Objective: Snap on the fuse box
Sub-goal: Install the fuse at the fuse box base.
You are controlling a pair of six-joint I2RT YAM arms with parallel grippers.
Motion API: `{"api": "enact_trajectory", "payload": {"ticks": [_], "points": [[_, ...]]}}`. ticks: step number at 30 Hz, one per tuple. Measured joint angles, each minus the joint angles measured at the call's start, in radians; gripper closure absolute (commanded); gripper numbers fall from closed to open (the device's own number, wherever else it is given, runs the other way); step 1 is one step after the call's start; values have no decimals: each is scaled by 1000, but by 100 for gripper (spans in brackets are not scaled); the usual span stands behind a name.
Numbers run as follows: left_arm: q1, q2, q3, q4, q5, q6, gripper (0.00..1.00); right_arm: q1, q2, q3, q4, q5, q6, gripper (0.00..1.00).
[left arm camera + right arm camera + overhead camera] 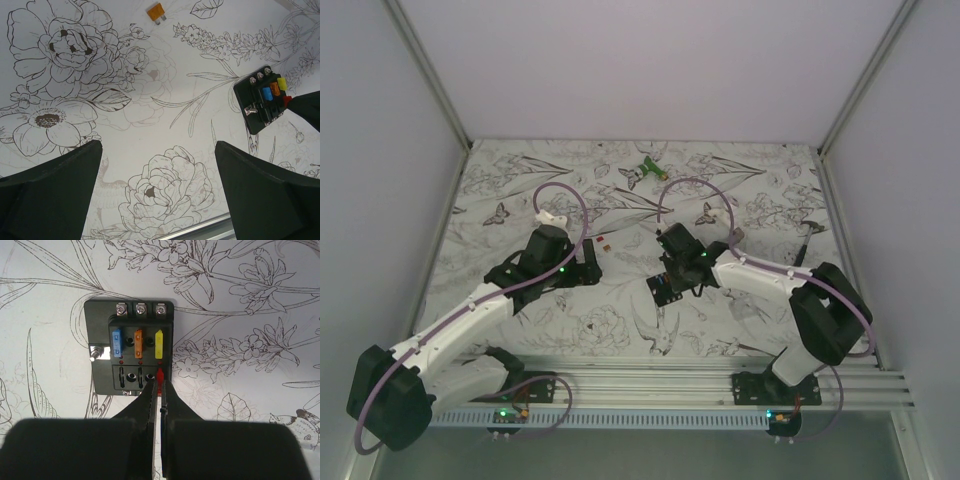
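The floral table [740,330] is carrying everything. The left gripper [157,150] is hanging over it at centre left of the top view, jaws spread wide, gripping nothing. The right gripper [160,385] is pinching a red fuse [160,374] at the lower right slot of the fuse box [97,325]. The box is lying flat mid-table and holding a blue fuse [117,342], an orange fuse [138,341] and a yellow fuse [159,343] in its upper row.

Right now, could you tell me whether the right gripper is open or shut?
Shut: the right gripper pinches the red fuse at the fuse box.
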Motion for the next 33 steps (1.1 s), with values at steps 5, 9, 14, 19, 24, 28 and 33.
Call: {"api": "enact_trajectory", "payload": {"ticks": [5,9,14,19,24,28,33], "points": [[0,0,0,0,0,0,0,2,5,4,-2,13,0,100],[0,0,0,0,0,0,0,3,7,3,-3,14,0,100],[0,0,0,0,0,0,0,3,21,16,-10,15,-3,100],[0,0,0,0,0,0,0,3,96,102,-48,33,-11,100],[0,0,0,-2,0,0,0,3,132,140,-55,47,-11,100],[0,0,0,-3,0,0,0,3,125,124,-49,47,-10,100],[1,0,0,-3,0,0,0,3,134,133,-53,47,-11,100]]}}
